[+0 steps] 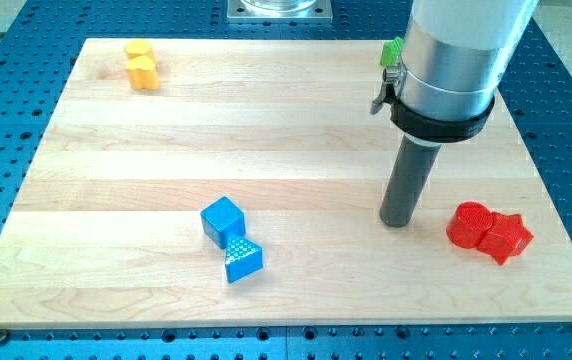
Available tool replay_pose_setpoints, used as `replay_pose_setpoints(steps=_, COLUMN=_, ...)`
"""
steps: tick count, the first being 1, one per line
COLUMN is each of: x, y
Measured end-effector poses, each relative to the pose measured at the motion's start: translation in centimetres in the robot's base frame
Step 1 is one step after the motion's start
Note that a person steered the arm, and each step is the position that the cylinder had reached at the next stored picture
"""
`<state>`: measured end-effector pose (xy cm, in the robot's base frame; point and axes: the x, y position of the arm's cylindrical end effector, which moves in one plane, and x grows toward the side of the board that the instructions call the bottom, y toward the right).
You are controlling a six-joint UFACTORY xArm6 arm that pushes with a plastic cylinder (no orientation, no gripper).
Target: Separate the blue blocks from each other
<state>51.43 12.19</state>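
A blue cube (222, 219) lies on the wooden board (266, 150) at lower centre-left. A blue triangular block (242, 259) lies just below and to its right, touching it at a corner. My tip (398, 221) rests on the board well to the right of both blue blocks, about a quarter of the board's width away, and just left of the red blocks.
Two red blocks, a round one (469, 224) and a star-shaped one (507, 237), sit together at the right. Two yellow blocks (141, 63) sit at the top left. A green block (392, 51) is partly hidden behind the arm at the top right.
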Motion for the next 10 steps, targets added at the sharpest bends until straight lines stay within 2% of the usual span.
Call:
replay_pose_setpoints(steps=1, x=0.0, y=-0.1)
replay_pose_setpoints(steps=2, x=4.0, y=0.1)
replay_pose_setpoints(steps=4, x=10.3, y=-6.9)
replay_pose_setpoints(steps=5, x=6.6, y=-14.7)
replay_pose_setpoints(steps=6, x=4.0, y=-15.6)
replay_pose_setpoints(steps=7, x=10.2, y=-13.7)
replay_pose_setpoints(steps=8, x=9.1, y=-18.1)
replay_pose_setpoints(steps=10, x=1.0, y=-20.9)
